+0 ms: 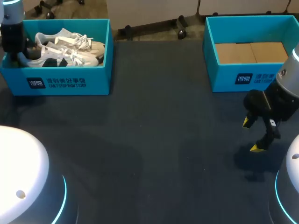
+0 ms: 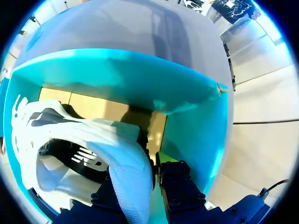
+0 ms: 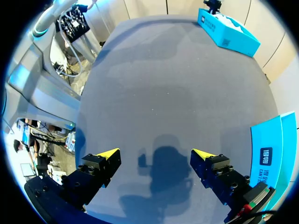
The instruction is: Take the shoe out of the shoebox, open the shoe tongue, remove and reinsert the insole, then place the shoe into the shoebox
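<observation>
left gripper (image 2: pixel 150 173): clamped on shoe (image 2: pixel 93 135); only the left wrist view shows the grip
shoe: inside left shoebox (image 1: pixel 70 81)
right gripper (image 3: pixel 156 156): fingers apart, above surface (image 1: pixel 154 140), near second shoebox (image 1: pixel 252 74)

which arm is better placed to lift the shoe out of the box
Left. The left gripper is inside the shoebox, shut on the shoe; the right gripper hangs open over the table.

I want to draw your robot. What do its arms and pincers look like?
The left arm and right arm have round white shells with glowing blue rings. The right pincer is black and blocky, with two yellow wedge tips. The left pincer is black too; its tips are hidden.
</observation>
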Action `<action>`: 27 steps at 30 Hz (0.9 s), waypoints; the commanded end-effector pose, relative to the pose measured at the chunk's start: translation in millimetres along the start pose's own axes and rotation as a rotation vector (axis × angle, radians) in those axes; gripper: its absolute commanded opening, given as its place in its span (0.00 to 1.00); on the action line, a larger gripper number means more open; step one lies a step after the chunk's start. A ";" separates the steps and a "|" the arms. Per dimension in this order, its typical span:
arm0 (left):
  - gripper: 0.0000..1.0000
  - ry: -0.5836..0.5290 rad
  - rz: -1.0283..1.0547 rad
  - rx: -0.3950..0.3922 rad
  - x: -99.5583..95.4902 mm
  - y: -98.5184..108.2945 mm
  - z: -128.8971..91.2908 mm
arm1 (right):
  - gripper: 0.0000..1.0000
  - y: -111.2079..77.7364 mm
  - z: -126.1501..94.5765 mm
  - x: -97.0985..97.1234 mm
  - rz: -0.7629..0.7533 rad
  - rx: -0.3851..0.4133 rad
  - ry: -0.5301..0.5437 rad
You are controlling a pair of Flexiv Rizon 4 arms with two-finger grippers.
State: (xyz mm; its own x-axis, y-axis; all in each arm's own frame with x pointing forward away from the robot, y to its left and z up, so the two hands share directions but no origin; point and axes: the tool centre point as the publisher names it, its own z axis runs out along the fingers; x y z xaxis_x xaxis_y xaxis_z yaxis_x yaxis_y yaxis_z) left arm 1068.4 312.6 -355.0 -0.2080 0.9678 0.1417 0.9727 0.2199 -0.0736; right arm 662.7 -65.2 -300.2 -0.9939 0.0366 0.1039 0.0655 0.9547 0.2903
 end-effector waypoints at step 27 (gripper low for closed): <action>0.00 -0.050 -0.032 -0.059 21.0 -37.2 -122.2 | 1.00 -0.6 0.7 0.5 -0.001 0.000 -0.001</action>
State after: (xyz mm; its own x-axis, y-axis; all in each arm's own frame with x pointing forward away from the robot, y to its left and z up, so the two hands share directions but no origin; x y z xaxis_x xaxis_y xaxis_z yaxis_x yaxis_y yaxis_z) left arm 1063.4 312.8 -253.0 -0.2437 0.9652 0.0943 0.9672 0.2491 -0.0505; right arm 662.7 -65.2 -300.3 -0.9939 0.0367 0.1039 0.0656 0.9547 0.2903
